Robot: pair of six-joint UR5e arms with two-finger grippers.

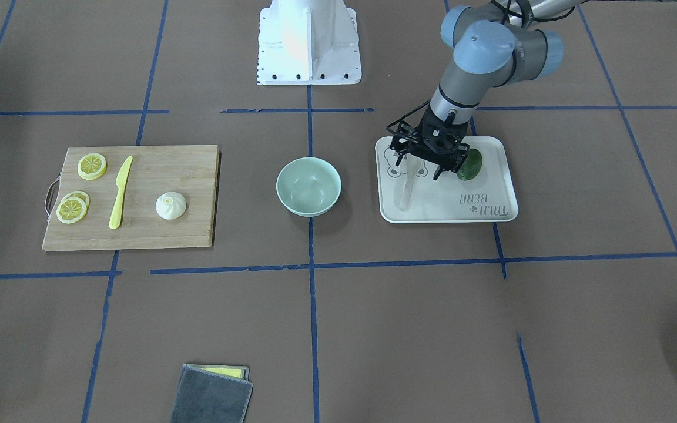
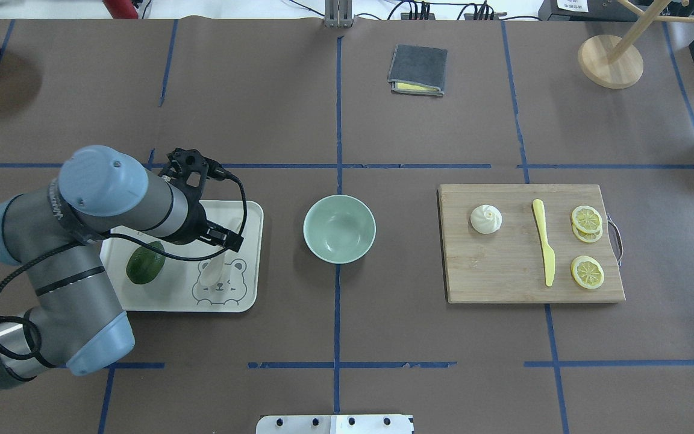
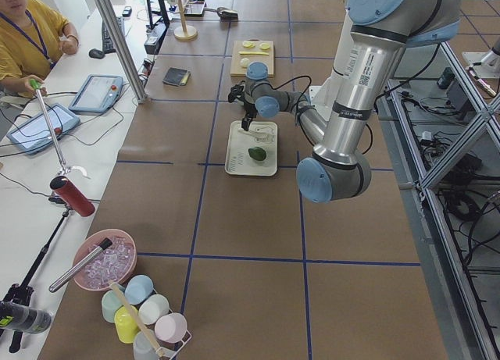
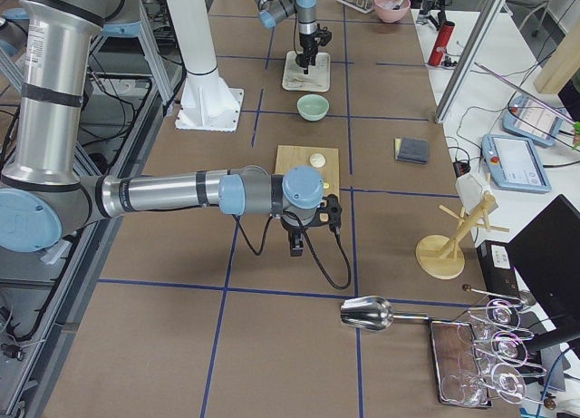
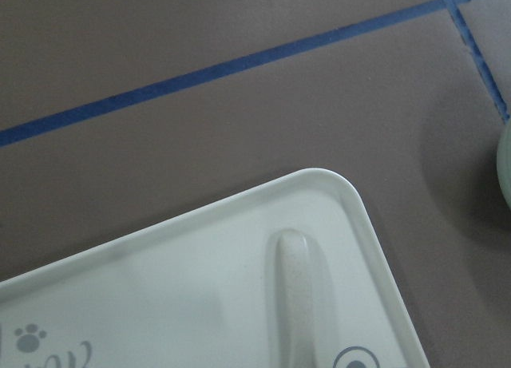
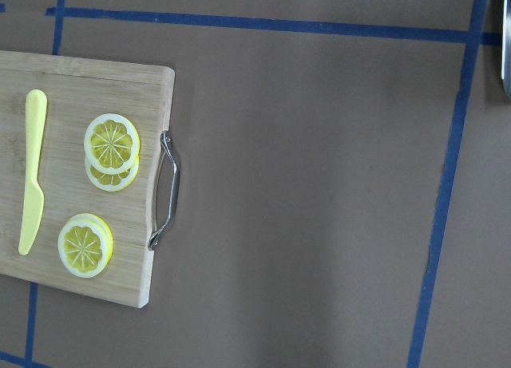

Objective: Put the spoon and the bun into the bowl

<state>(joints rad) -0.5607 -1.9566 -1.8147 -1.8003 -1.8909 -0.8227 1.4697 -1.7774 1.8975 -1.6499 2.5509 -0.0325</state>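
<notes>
Spoon (image 1: 404,194) lies on the white tray (image 1: 506,176), long axis running away from the robot, scoop end directly under the left gripper (image 1: 418,167). Jaws spread, straddling it, nothing held. Right gripper (image 4: 297,244) is well apart; its jaws are wide open.

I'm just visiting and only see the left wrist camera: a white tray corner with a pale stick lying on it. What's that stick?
Observer: The handle of a whitish spoon; its oval scoop lies further in on the tray.
Visitor: Anything else on that tray?
Observer: A dark green fruit, apart from the spoon.
Visitor: And the pale curve at my right edge?
Observer: An empty mint-green bowl, standing on the table beside the tray.
</notes>
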